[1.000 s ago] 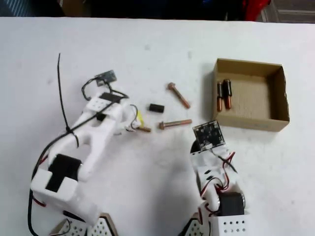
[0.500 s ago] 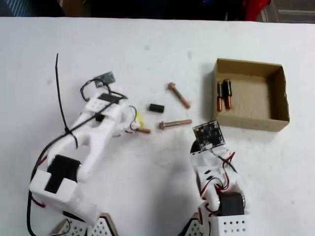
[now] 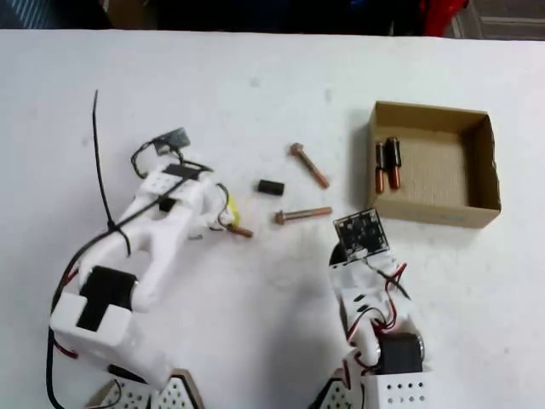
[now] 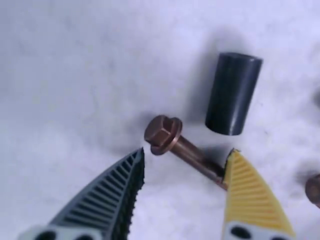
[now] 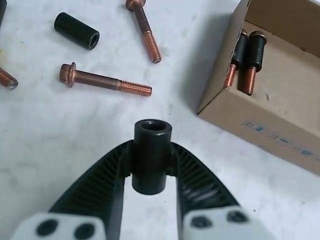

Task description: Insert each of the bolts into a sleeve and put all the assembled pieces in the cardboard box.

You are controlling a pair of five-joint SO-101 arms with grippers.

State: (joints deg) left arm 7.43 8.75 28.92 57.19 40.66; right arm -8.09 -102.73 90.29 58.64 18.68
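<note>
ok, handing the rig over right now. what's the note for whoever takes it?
Left end effector: open, straddling a bolt lying on the table.
Right end effector: shut on a sleeve, held upright.
Loose on the table: spare sleeve, far bolt, near bolt.
Done: two assembled pieces lie in the cardboard box.
Left: three bolts to sleeve and box; I count two free sleeves.

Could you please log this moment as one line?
left gripper: open around bolt; right gripper: shut on sleeve; box: two assembled pieces
</note>
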